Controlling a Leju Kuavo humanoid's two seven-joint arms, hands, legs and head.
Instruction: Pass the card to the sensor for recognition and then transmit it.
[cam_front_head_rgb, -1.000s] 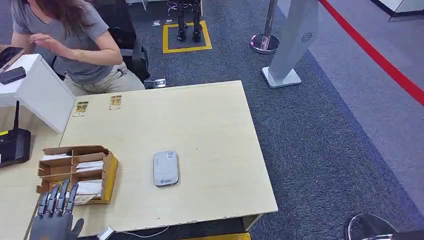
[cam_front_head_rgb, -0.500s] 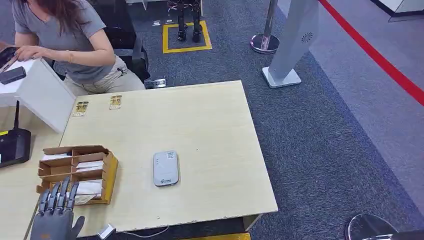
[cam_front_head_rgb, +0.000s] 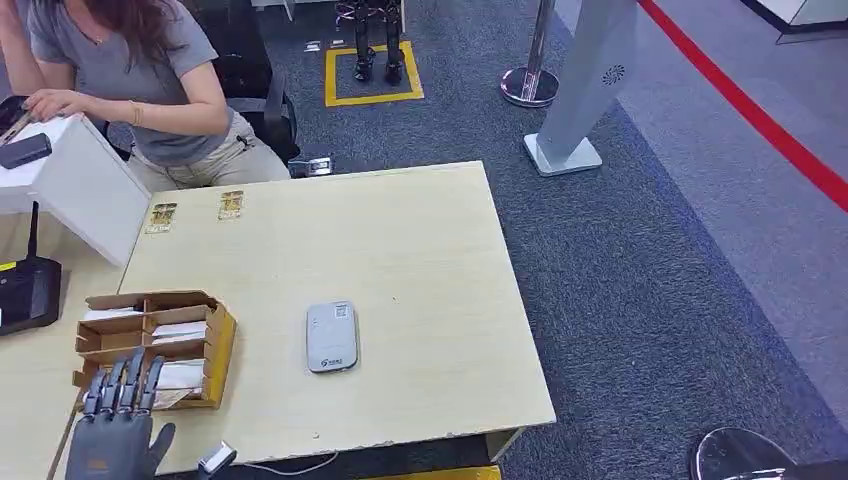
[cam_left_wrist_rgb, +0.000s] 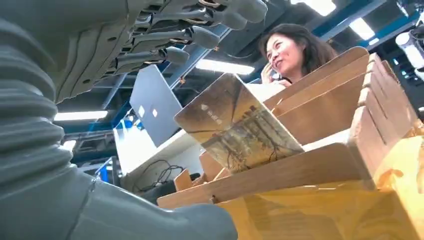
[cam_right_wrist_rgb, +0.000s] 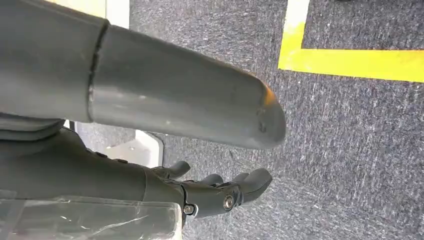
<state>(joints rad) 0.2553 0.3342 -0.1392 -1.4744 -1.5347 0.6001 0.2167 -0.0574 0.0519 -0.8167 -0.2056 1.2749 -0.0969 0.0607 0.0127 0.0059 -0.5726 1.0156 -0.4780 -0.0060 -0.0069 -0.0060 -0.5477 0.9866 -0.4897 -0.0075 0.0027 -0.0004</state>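
Observation:
A cardboard organiser box (cam_front_head_rgb: 222, 345) stands at the table's near left, with white cards (cam_front_head_rgb: 178, 376) in its compartments. In the left wrist view one picture card (cam_left_wrist_rgb: 239, 129) leans up out of the box (cam_left_wrist_rgb: 320, 170). My left hand (cam_front_head_rgb: 115, 425) hovers at the box's near edge, its fingers (cam_left_wrist_rgb: 200, 35) stretched out above the card and holding nothing. The grey-white card sensor (cam_front_head_rgb: 332, 336) lies flat mid-table, to the right of the box. My right hand (cam_right_wrist_rgb: 215, 192) hangs over the carpet, loosely spread and holding nothing.
A person (cam_front_head_rgb: 150, 80) sits at the table's far left beside a white stand (cam_front_head_rgb: 85, 185). A black device (cam_front_head_rgb: 25, 292) sits at the left edge. Two small labels (cam_front_head_rgb: 231, 204) lie at the table's far side. A grey pillar (cam_front_head_rgb: 590, 80) and a post base (cam_front_head_rgb: 530, 86) stand beyond.
My left hand has crept slightly forward toward the box. The person's raised hand has come down onto the white stand.

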